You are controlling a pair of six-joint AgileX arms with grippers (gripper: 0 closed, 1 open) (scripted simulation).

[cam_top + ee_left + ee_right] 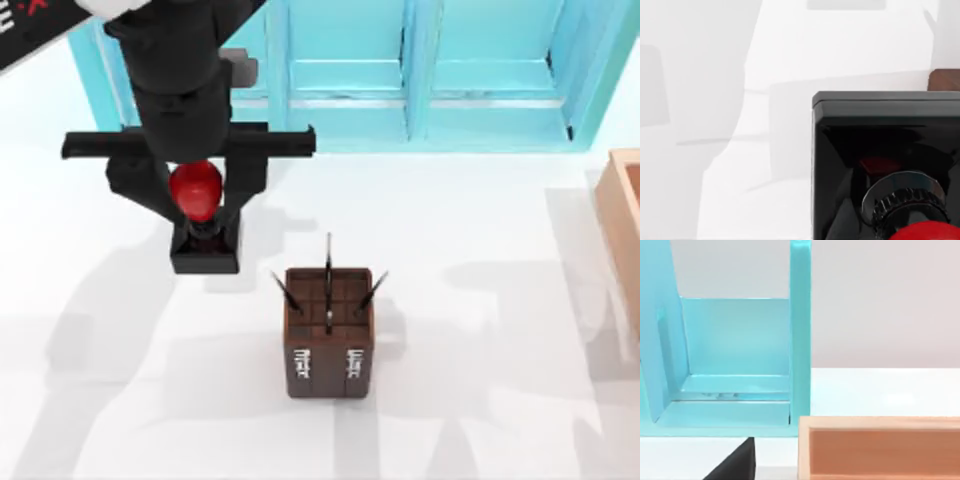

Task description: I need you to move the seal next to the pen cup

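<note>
One arm works: the left gripper (pixel 200 205) is pinched on the red knob of the seal (pixel 204 240), whose black base sits at or just above the table (pixel 480 300), up and to the left of the pen cup (pixel 329 335) and apart from it. Gripping by the knob likely keeps the base level for setting down. Cup's gridded inside holds a few thin pens (pixel 328 262); the orange tray (pixel 880 445) by the right arm looks empty.

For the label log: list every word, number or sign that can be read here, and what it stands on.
White marks on the front of the pen cup: two columns, too blurred to read.
Red marks on the black panel at the top view's upper left: cut off, unreadable.
Nothing legible on the seal or the left end effector.
</note>
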